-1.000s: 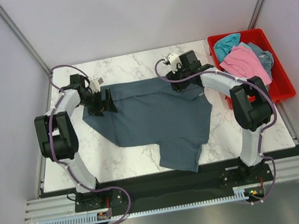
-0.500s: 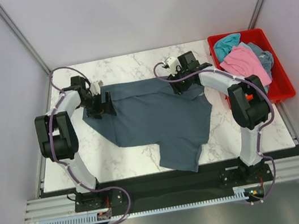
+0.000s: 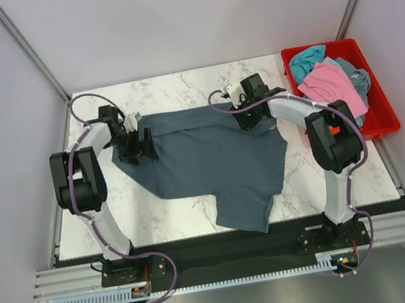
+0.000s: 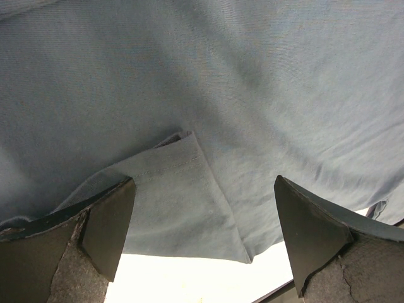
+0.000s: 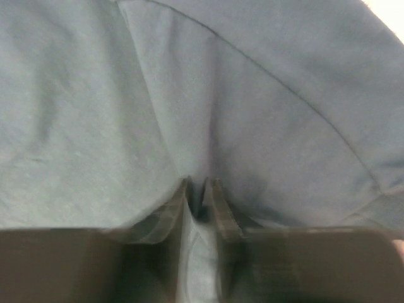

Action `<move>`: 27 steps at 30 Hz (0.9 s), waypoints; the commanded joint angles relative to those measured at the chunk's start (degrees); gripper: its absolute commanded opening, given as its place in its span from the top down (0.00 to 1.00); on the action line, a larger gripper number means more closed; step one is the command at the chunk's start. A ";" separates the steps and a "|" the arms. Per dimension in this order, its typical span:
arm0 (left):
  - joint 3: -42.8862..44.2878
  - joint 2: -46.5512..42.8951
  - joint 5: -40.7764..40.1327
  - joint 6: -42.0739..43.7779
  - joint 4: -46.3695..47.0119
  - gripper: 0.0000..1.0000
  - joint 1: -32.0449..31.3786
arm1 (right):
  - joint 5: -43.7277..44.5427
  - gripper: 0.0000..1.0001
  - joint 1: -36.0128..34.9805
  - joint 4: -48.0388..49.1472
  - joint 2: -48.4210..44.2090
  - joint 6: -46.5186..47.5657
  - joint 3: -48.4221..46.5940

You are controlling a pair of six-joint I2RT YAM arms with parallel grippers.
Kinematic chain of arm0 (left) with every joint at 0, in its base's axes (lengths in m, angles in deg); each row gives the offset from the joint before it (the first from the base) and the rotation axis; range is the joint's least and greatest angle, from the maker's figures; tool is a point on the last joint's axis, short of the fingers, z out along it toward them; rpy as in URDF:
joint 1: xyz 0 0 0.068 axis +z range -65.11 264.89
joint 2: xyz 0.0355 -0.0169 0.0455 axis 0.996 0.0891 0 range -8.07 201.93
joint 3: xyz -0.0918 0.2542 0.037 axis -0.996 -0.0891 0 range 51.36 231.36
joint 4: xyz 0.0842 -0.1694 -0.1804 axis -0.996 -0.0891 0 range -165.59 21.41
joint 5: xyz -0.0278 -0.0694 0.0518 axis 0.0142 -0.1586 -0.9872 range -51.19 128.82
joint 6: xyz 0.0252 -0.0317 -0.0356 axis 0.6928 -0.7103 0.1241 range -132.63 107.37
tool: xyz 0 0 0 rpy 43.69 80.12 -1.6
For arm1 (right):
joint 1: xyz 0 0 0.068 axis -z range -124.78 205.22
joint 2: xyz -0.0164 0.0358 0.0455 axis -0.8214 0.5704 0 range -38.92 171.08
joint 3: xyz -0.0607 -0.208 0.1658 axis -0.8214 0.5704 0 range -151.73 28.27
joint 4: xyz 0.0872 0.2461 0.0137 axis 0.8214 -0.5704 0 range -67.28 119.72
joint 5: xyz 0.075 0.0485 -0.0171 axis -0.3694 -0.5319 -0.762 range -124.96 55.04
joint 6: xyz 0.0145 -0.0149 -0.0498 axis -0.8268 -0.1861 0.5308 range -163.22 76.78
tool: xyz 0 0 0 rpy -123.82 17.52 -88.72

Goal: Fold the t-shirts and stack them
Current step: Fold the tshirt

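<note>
Seen from above, the slate-blue t-shirt (image 3: pixel 213 165) lies partly folded left of the red bin (image 3: pixel 385 119), which holds a pink t-shirt (image 3: pixel 329 84) and a teal t-shirt (image 3: pixel 305 60). The left gripper (image 3: pixel 138 140) is at the shirt's edge farthest from the bin, and the right gripper (image 3: pixel 252 112) at the edge nearest it. The left wrist camera shows fingers (image 4: pixel 107 221) spread wide over a stitched hem; the right wrist camera, blurred, shows fingertips (image 5: pixel 182 205) pinching a ridge of blue cloth.

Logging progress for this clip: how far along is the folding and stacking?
Nothing looks fully folded or stacked yet. In hand: the blue shirt lies partly folded on the table, the right gripper shut on cloth near its far edge, the left gripper open above it. Left: finishing folding it, then the pink shirt and teal shirt in the red bin.
</note>
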 commanded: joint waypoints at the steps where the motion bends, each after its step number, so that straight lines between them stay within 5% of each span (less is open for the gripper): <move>1: 0.86 0.49 -0.32 -0.37 -0.83 0.01 0.04 | 1.03 0.83 0.08 -0.25 1.82 0.72 -2.13; 7: 0.60 0.84 -0.67 -0.46 -0.83 0.01 0.04 | 3.92 1.00 0.78 0.19 2.43 0.72 -5.47; 16: 0.16 0.58 -1.38 -0.28 -0.92 0.01 0.04 | 5.42 1.00 4.65 1.78 7.70 0.64 -14.08; 18: -0.01 0.23 -1.29 -0.37 -0.92 0.01 0.12 | 5.60 0.96 4.65 1.78 9.19 0.64 -15.39; 22: -0.19 -0.21 -1.29 -0.37 -0.92 0.01 0.12 | 7.00 0.55 4.65 2.13 10.43 -0.94 -16.89; 27: -0.80 -1.09 -1.29 -0.37 -0.92 0.01 0.12 | 9.11 0.49 4.30 6.86 3.94 -0.86 -13.92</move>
